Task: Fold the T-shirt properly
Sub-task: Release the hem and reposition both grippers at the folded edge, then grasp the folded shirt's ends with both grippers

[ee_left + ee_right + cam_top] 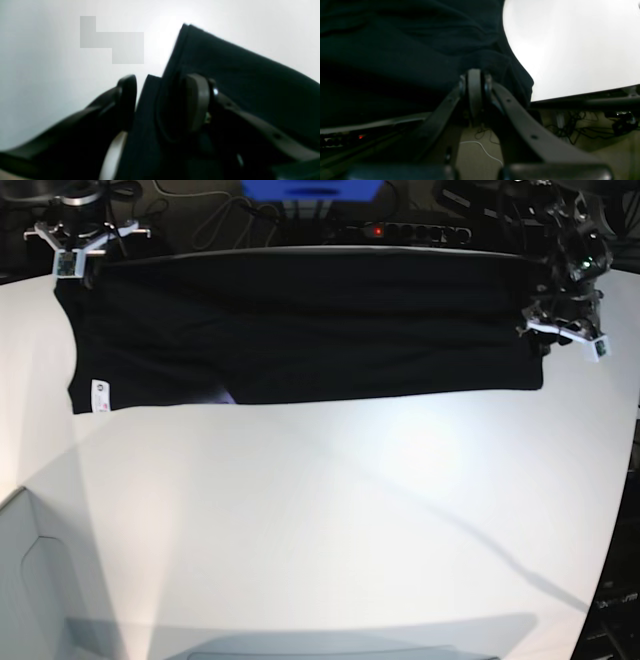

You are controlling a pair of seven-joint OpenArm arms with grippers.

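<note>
The black T-shirt (300, 320) lies as a long folded band along the white table's far edge, its small white label (100, 396) at the near left corner. My right gripper (78, 248) sits at the band's far left corner. In the right wrist view this gripper (475, 75) is shut, with the bunched black cloth (395, 50) pinched at its tips. My left gripper (560, 315) is at the band's right end. In the left wrist view it (162, 100) has its jaws apart, and the shirt's folded edge (237, 75) stands between them.
The white table (320, 510) stretches toward me from the shirt. A power strip (400, 230) with a red light and a blue object (310, 188) lie behind the far edge. Cables (570, 132) trail on the floor below the table's edge (582, 95).
</note>
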